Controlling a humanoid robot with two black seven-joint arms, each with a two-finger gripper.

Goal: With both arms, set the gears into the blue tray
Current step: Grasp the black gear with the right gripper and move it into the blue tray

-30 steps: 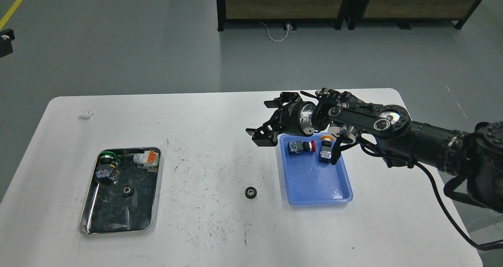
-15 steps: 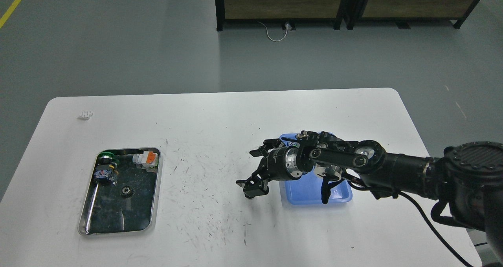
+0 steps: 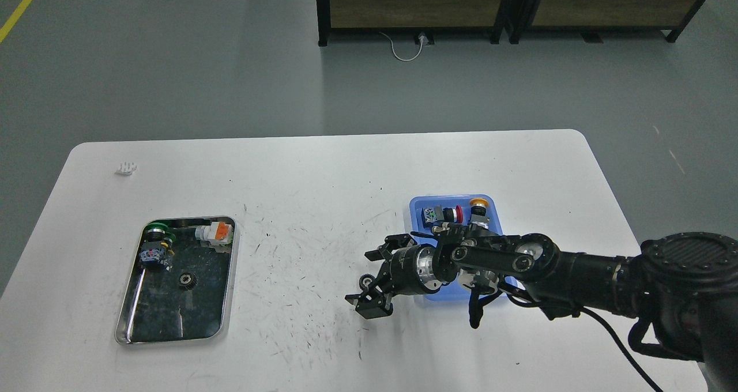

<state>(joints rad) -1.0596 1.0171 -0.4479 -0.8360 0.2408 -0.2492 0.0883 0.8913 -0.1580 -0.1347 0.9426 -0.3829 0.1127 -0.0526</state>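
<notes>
One gear [image 3: 365, 281], a small black toothed wheel, lies on the white table left of the blue tray [image 3: 419, 207]. My right gripper [image 3: 372, 278] is down at the table and open, with one finger on the far side of this gear and one on the near side. The gear shows between them, apart from both. My right arm crosses over the near half of the blue tray and hides it. A second gear [image 3: 185, 279] lies inside the steel tray [image 3: 173, 338] at the left. My left arm is out of view.
Two push-button switches, red-capped [image 3: 443, 214] and yellow-capped [image 3: 477, 207], lie at the blue tray's far end. The steel tray also holds a green-capped switch [image 3: 154, 248] and an orange-and-white part [image 3: 214, 232]. A small white piece [image 3: 125, 168] sits at the table's far left.
My right gripper came down from above the blue tray's far end and moved toward me and left. It now straddles the gear on the table. The gears have not moved.
</notes>
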